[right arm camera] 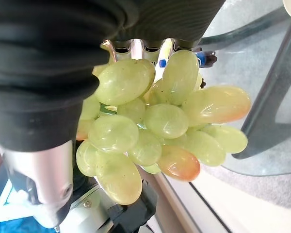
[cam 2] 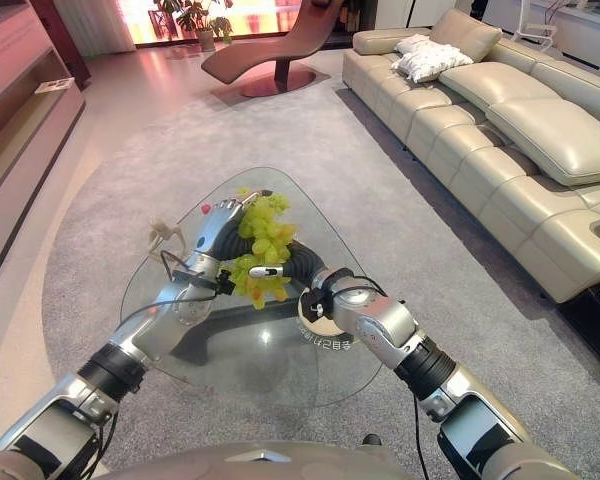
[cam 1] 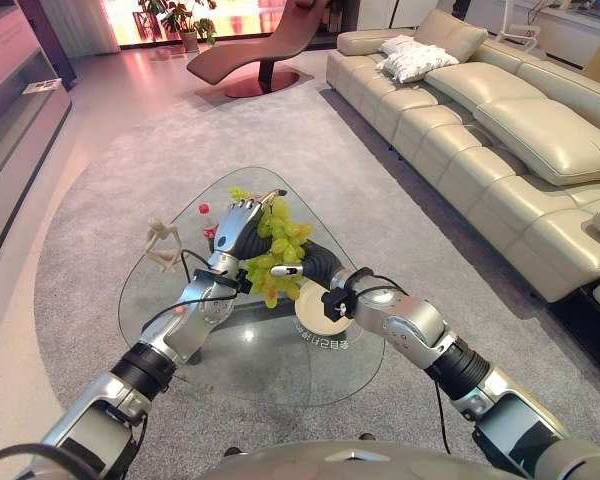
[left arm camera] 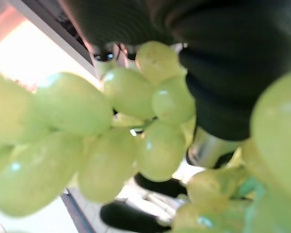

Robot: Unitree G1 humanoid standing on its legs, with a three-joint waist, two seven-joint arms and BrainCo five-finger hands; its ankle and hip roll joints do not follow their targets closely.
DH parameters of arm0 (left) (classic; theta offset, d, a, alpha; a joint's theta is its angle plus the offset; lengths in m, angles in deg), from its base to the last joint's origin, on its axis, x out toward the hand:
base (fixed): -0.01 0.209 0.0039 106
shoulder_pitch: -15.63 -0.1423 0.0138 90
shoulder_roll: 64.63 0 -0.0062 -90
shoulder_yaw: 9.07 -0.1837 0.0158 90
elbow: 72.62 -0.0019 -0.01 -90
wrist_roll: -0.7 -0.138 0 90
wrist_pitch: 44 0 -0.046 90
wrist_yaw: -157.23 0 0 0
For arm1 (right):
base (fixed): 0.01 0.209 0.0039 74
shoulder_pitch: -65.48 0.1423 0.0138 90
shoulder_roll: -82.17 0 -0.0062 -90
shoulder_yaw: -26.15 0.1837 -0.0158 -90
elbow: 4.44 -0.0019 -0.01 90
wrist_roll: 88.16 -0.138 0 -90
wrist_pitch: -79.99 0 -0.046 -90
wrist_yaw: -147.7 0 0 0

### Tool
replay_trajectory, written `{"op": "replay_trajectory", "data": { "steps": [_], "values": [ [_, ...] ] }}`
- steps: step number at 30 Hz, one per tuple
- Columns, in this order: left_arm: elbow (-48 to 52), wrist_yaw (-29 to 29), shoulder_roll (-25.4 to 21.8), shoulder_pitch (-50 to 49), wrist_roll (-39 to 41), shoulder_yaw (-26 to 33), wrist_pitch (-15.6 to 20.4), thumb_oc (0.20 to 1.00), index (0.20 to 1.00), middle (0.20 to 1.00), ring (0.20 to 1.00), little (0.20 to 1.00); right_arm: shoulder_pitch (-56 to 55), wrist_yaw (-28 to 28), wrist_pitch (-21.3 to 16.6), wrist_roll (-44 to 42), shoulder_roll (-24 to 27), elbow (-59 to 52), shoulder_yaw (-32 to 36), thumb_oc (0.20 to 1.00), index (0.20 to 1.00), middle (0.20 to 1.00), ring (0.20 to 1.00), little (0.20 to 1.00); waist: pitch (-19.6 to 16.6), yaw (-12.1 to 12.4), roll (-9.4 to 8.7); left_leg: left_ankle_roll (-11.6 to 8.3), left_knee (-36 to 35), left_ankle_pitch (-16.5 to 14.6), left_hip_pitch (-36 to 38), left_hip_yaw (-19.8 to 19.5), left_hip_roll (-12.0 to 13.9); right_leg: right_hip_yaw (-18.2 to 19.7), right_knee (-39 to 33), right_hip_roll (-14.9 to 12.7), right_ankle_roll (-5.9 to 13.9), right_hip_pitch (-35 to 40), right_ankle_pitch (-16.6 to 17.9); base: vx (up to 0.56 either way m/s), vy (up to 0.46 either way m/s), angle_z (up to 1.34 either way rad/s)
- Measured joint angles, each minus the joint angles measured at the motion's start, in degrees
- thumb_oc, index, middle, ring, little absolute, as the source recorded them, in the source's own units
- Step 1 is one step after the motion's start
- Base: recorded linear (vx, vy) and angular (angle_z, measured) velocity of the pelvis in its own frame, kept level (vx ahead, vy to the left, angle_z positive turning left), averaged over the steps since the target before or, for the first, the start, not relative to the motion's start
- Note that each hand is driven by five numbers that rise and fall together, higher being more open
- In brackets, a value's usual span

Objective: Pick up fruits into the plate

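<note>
Grapes (cam 1: 276,250) held by left hand (cam 1: 236,228), with right hand (cam 1: 318,268) still open around them, above plate (cam 1: 325,322); uneven release risks loose bunch rolling off glass table (cam 1: 170,330)

I'm working in a home living room: a long cream leather sofa (cam 1: 500,130) with a white cushion (cam 1: 412,60), a grey carpet (cam 1: 130,160) beside it, a brown chaise lounge (cam 1: 270,50) beyond, potted plants (cam 1: 185,20) behind that.
</note>
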Motion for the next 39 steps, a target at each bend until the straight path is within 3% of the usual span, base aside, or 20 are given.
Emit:
{"op": "replay_trajectory", "data": {
  "steps": [1,26,27,28,34,39],
  "values": [
    [0.00,-0.14,-0.30,0.46,0.00,-0.25,0.00,0.200,0.200,0.200,0.200,0.200,0.00,-0.38,-0.04,-0.46,-0.01,0.00,-0.03,0.200,0.200,0.200,0.200,0.200,0.00,-0.02,0.00,0.00,0.00,0.00,0.00,0.00,0.00,0.00,0.00,-0.01,0.00,0.00,0.00,0.00,0.000,0.00],
    [2.19,-1.17,-1.19,2.30,0.05,-0.71,0.07,0.200,0.200,0.200,0.200,0.200,-0.32,-3.50,-3.19,-1.90,-1.27,-0.01,-1.41,0.200,0.200,0.200,0.200,0.200,0.00,-0.02,0.02,0.00,-0.01,0.00,-0.21,0.51,0.02,0.31,-0.01,-0.17,0.00,-0.54,0.00,0.00,0.001,0.00],
    [2.19,-1.24,-1.19,2.30,0.09,-0.70,0.04,0.498,0.498,0.498,0.498,0.498,-0.32,-3.52,-3.19,-1.90,-1.27,-0.01,-1.41,0.200,0.200,0.200,0.200,0.200,0.00,-0.01,0.03,0.00,-0.01,0.00,-0.21,0.51,0.02,0.31,-0.01,-0.17,0.00,-0.54,0.00,0.00,0.000,0.00],
    [2.19,-1.59,-1.18,2.31,0.21,-0.67,0.04,1.000,1.000,1.000,1.000,1.000,-0.32,-3.57,-3.19,-1.90,-1.27,-0.01,-1.43,0.200,0.200,0.200,0.200,0.200,0.00,0.00,0.03,0.00,-0.01,0.00,-0.21,0.51,0.02,0.31,-0.01,-0.17,0.00,-0.54,0.00,0.00,0.000,0.00],
    [3.67,-5.21,-1.43,3.22,0.20,-0.68,-0.65,1.000,1.000,1.000,1.000,1.000,-1.46,-3.81,-3.19,-3.33,-1.56,-0.01,-1.88,0.200,0.200,0.200,0.200,0.200,0.03,-0.03,0.09,0.00,-0.01,-0.01,-0.21,0.50,0.01,0.31,0.00,-0.16,0.00,-0.53,0.00,0.00,0.000,0.00],
    [4.17,-12.23,-3.27,5.34,-0.84,-1.44,-3.08,1.000,1.000,1.000,1.000,1.000,-2.21,-3.70,-3.05,-3.45,-1.38,0.04,-1.90,0.200,0.200,0.200,0.200,0.200,0.10,-0.05,0.64,0.02,-0.02,-0.02,-0.22,0.50,0.01,0.30,-0.01,-0.16,0.00,-0.52,0.00,0.00,0.000,0.00]
  ]
}}
